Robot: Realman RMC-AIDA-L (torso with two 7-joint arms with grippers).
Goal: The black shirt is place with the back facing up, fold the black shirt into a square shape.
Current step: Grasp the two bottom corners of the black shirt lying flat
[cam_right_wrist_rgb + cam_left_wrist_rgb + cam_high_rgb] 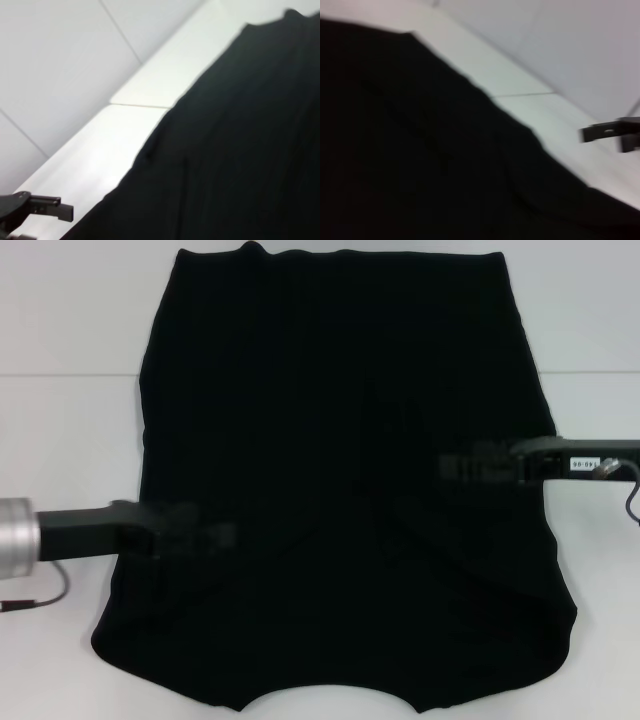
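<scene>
At the lower left of the head view, the left gripper point(215, 537) reaches in from the frame's edge over the black shirt point(340, 440); its fingers blur into the dark cloth and I cannot tell how they stand. The shirt lies spread flat on the white bench point(70, 440), filling the centre of the frame from top to bottom, its sleeves folded in across its lower half. At mid right, the right gripper point(455, 466) comes in over the shirt's edge, and I cannot tell its fingers' state either.
</scene>
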